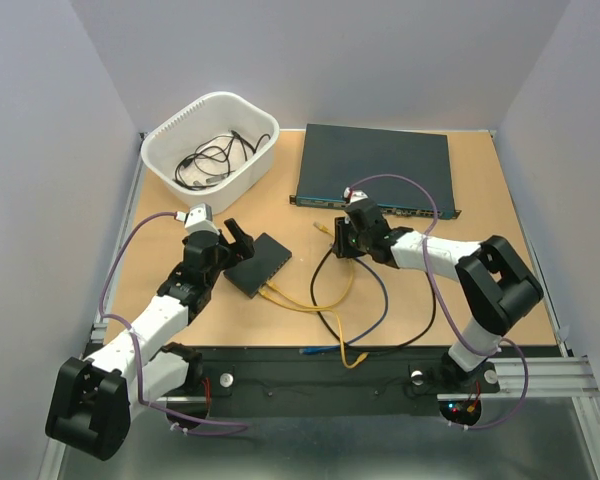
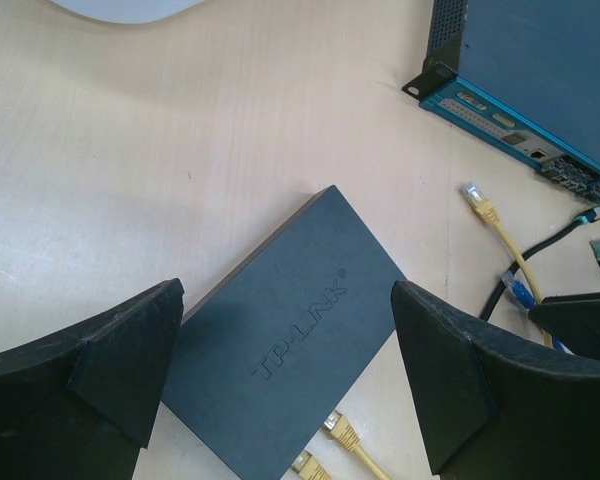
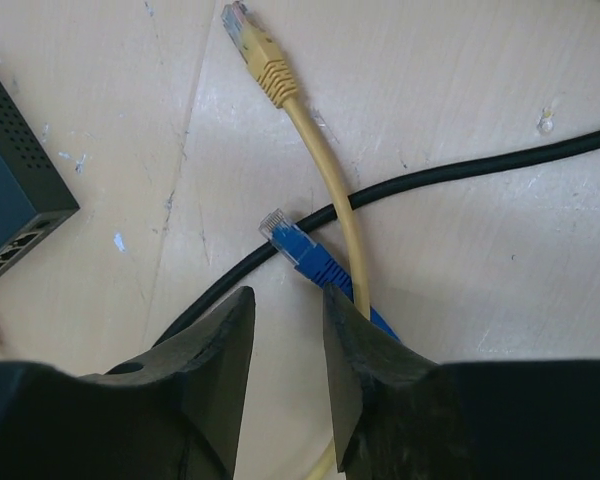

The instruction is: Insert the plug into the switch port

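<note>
left claw: wide apart, holds nothing, at small black box | right claw: a little apart, holds nothing, just behind blue plug | blue plug: lies on black cable, on table, apart from box

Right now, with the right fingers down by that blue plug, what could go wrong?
The blue plug lies just off the gap of the right fingers, with the yellow cable crossing its lead: closing may pinch the yellow cable or miss. The left fingers stand open above the switch, not clamping it, so a push could slide it.
</note>
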